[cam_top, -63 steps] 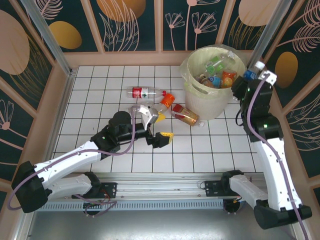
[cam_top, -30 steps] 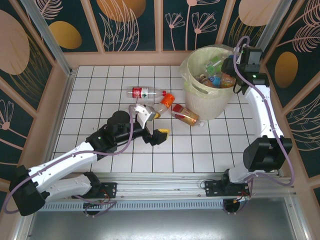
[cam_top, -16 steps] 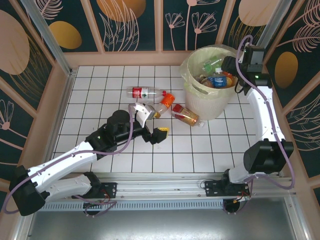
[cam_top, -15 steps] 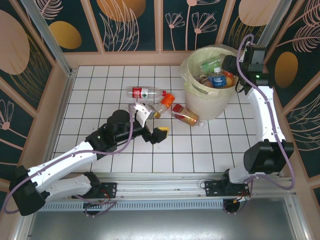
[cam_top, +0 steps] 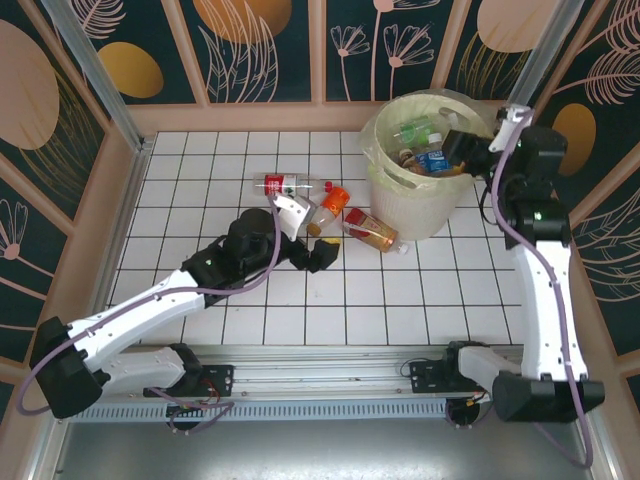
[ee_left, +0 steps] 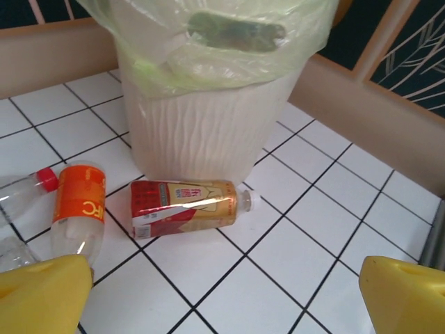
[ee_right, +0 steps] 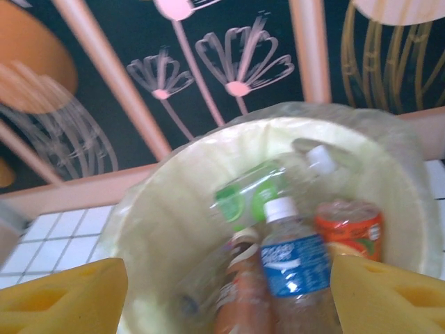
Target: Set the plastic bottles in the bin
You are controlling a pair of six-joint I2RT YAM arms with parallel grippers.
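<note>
Four plastic bottles lie on the white tiles left of the bin (cam_top: 404,204): a clear one with a red label (cam_top: 285,183), another clear one, an orange one (cam_top: 333,200) and a brown one with a red and gold label (cam_top: 370,232). My left gripper (cam_top: 310,236) hovers open just in front of them, nothing between its pads. From the left wrist, the red and gold bottle (ee_left: 184,207) lies against the bin wall (ee_left: 208,132), the orange bottle (ee_left: 78,212) to its left. My right gripper (cam_top: 466,148) stands open over the bin's right rim. Inside the bin (ee_right: 174,202) lie a blue-label bottle (ee_right: 295,268), a green-label one (ee_right: 250,191) and an orange one (ee_right: 348,226).
Wooden walls with dark floral panels enclose the tiled floor on three sides. A metal post (cam_top: 535,60) rises just behind the right arm. Open tiles stretch to the left (cam_top: 190,190) and in front of the bin (cam_top: 430,290).
The right gripper let the blue-label bottle drop into the bin and the arm swung back to the right. The left gripper moved forward toward the bottles beside the bin.
</note>
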